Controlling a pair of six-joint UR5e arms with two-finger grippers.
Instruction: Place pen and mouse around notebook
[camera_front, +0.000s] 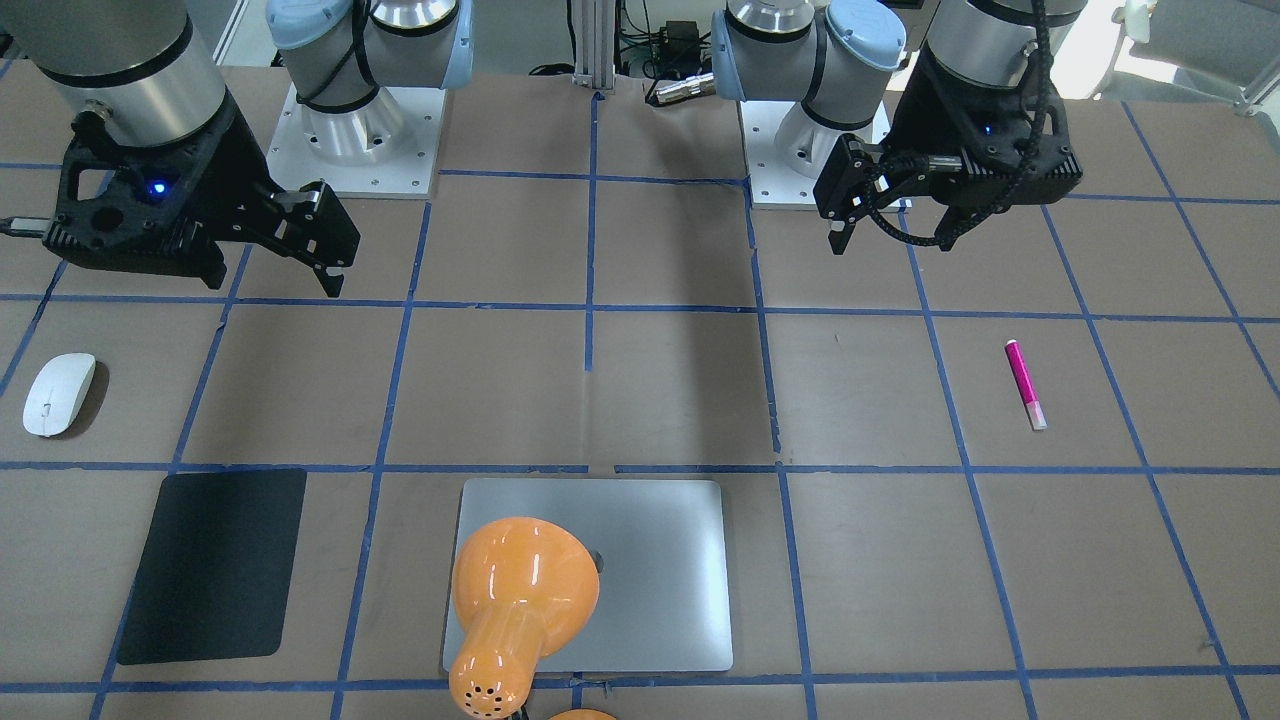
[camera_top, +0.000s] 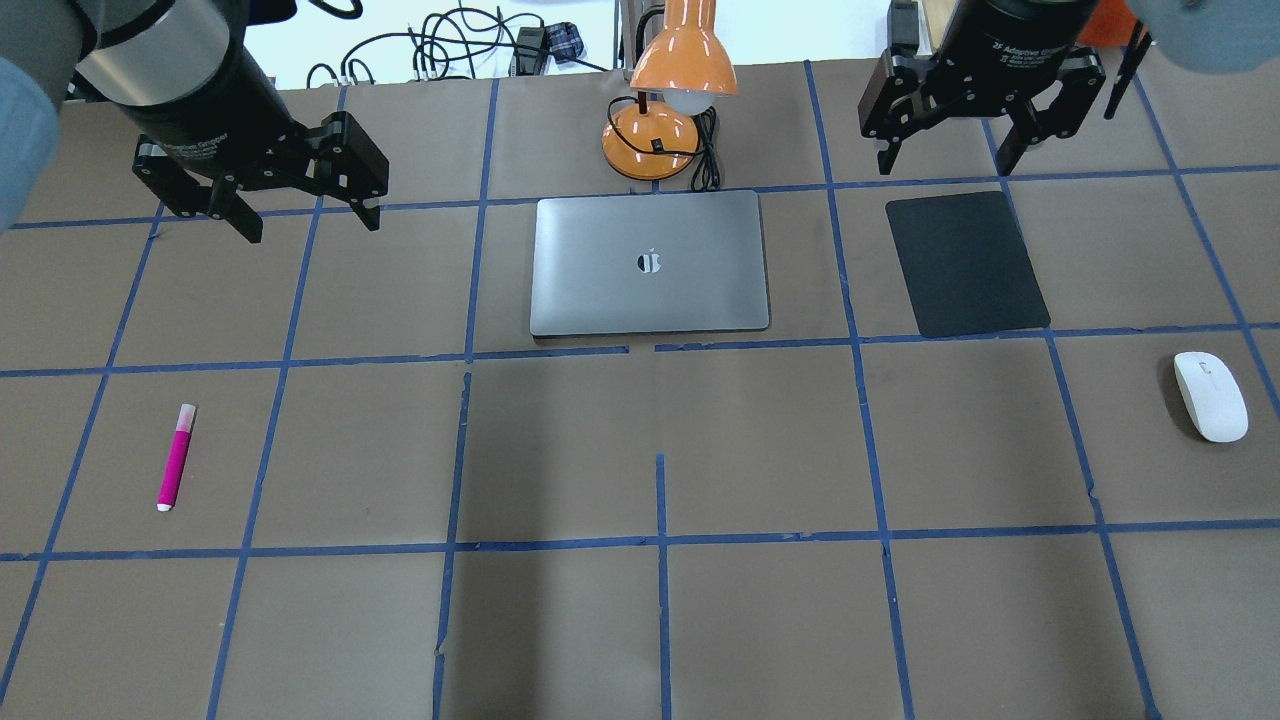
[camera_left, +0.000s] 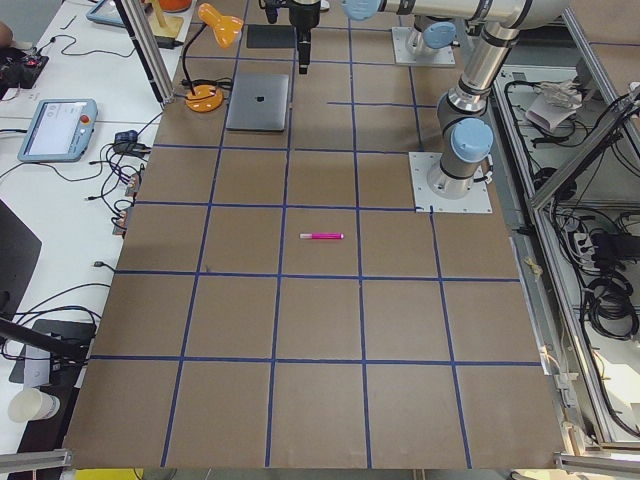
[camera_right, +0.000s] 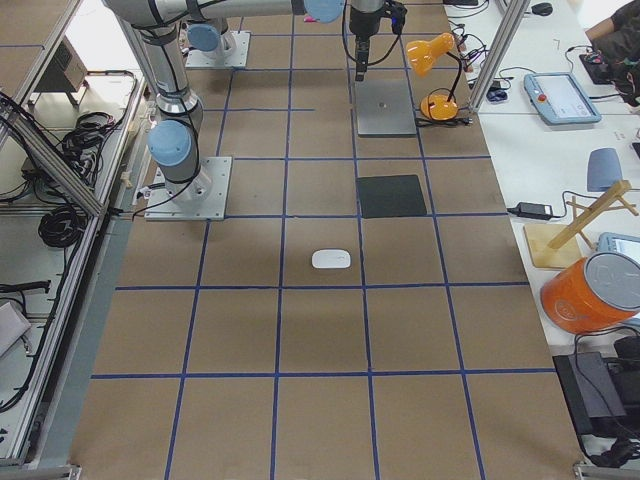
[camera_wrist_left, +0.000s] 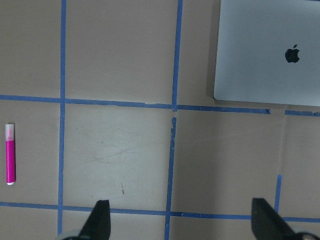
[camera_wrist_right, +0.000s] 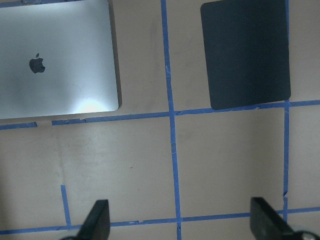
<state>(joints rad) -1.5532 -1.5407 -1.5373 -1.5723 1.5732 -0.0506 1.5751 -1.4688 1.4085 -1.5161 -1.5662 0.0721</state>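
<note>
The silver-grey notebook lies shut at the far middle of the table, logo up. Far out on the left half, the magenta pen lies alone inside a taped square. The white mouse rests near the right edge. My left gripper hovers open and empty above the table left of the notebook, to the right of the pen. My right gripper hangs open and empty over bare table near the black mat, away from the mouse. The left wrist view shows the pen and a notebook corner.
An orange desk lamp stands just behind the notebook, its cable beside the base. The black mat lies right of the notebook. Blue tape lines grid the brown table. Cables lie past the table's far edge.
</note>
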